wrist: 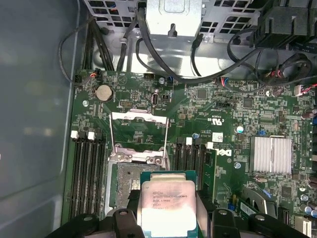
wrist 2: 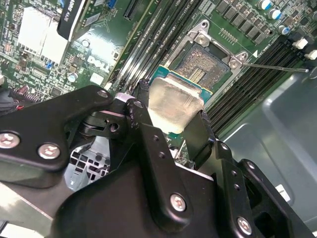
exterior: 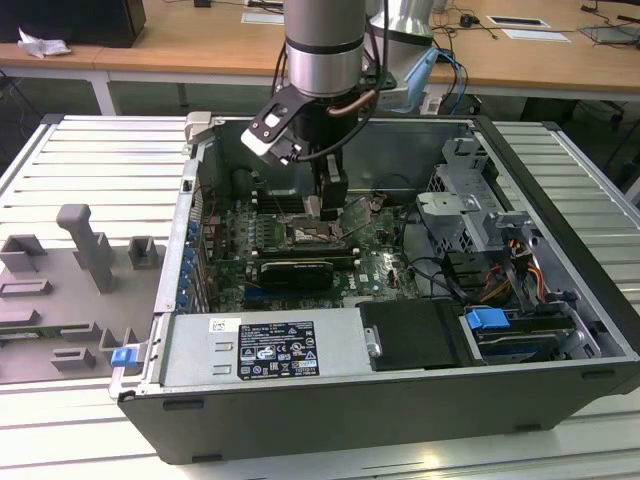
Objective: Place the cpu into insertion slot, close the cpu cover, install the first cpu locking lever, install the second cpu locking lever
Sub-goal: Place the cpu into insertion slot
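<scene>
Insertion slot (wrist: 125, 181) partly hidden by the cpu (wrist: 166, 203)
The cpu covers the slot's part nearest the gripper (wrist 2: 173, 116); its own edge there runs off the first wrist view.

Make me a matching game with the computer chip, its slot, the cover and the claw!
Things:
1. cpu
2. insertion slot
3. cpu cover
4. claw

States:
a. swung open
b. empty and uncovered
c. shut on the chip
d. gripped, not yet in its slot

Pairs: 1-d, 2-b, 3-a, 4-c
</scene>
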`<state>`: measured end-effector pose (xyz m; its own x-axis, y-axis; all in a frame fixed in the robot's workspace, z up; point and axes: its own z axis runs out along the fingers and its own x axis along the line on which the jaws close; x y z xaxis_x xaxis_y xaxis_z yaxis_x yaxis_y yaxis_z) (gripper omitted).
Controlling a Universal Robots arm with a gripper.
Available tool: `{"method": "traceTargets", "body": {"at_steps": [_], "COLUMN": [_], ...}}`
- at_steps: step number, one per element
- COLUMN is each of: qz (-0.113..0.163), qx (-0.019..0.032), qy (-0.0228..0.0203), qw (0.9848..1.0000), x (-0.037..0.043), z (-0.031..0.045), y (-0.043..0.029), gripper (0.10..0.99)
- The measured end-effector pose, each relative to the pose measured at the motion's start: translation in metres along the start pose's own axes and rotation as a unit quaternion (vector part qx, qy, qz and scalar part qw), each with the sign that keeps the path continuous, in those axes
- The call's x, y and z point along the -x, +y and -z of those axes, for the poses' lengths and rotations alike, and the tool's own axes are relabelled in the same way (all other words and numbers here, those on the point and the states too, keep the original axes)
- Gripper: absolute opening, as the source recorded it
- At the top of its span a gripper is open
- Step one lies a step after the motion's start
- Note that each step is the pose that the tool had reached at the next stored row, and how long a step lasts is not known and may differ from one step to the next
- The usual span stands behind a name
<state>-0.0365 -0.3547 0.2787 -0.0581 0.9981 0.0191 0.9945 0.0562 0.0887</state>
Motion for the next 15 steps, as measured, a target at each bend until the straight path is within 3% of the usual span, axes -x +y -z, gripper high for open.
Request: {"method": "traceTargets", "body": {"at_steps": [7, 15], "qz": [-0.007, -0.008], "qx": [0.0001, 0.0001], "qy": [-0.0007, -0.0007], "qw": [1.0000, 1.0000], "x": [-0.0029, -0.0045], "z": [-0.0089, -0.0126], "y": [-0.0007, -0.0009], "gripper": [0.529, 0.529]}}
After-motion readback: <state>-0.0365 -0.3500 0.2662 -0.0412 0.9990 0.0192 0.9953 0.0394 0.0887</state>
